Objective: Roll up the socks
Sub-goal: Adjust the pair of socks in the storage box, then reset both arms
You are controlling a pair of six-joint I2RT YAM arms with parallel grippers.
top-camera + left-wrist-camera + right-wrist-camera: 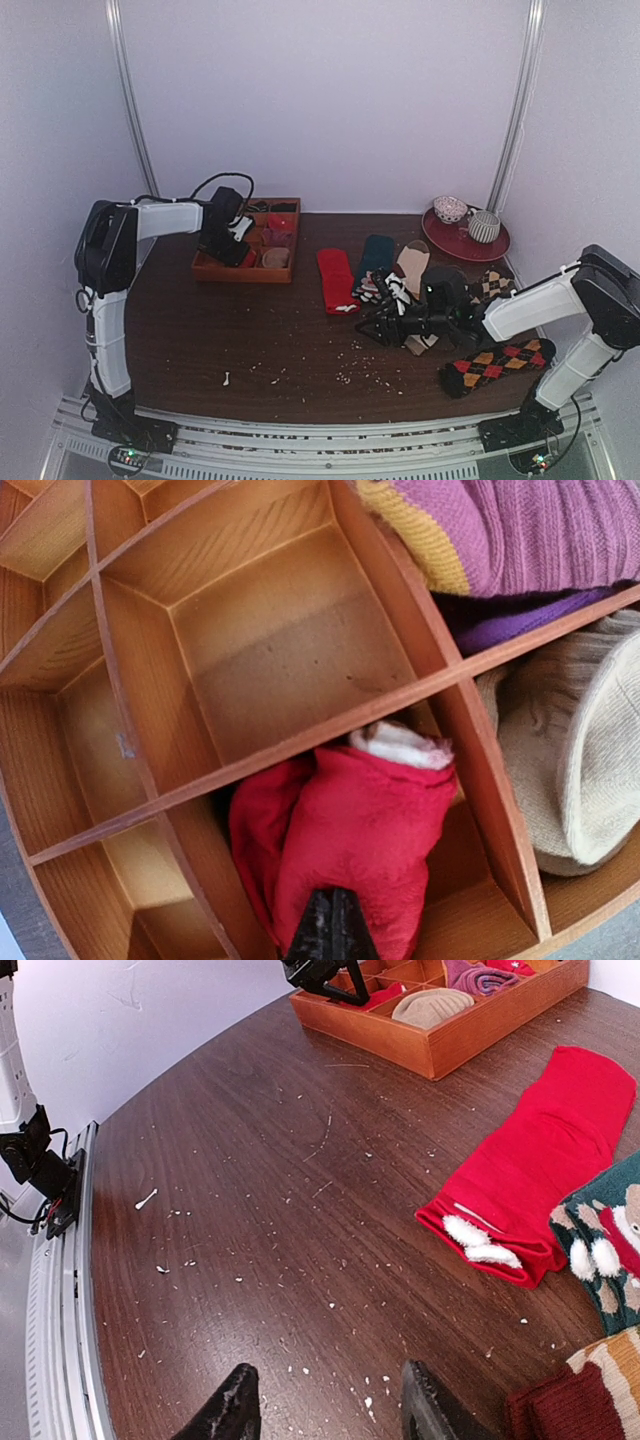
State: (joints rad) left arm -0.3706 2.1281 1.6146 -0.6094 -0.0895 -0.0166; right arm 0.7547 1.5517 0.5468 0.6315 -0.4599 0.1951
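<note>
A rolled red sock [350,830] with a cream end lies in a compartment of the wooden tray [300,742]. My left gripper [335,925] is shut, its tips pressed against that roll; from above it hangs over the tray [228,240]. On the table lie a flat red sock [337,280] with a white mark [480,1245], a dark teal sock [377,255], a beige sock [412,265] and an argyle sock [497,362]. My right gripper [330,1390] is open above bare table, in front and to the right of the red sock [540,1150], with nothing between its fingers.
Purple rolled socks [520,540] and a beige roll [570,760] fill neighbouring tray compartments. A red plate [495,248] with a cup [449,208] and a ribbed bowl [484,227] stands at the back right. Crumbs dot the tabletop [300,350].
</note>
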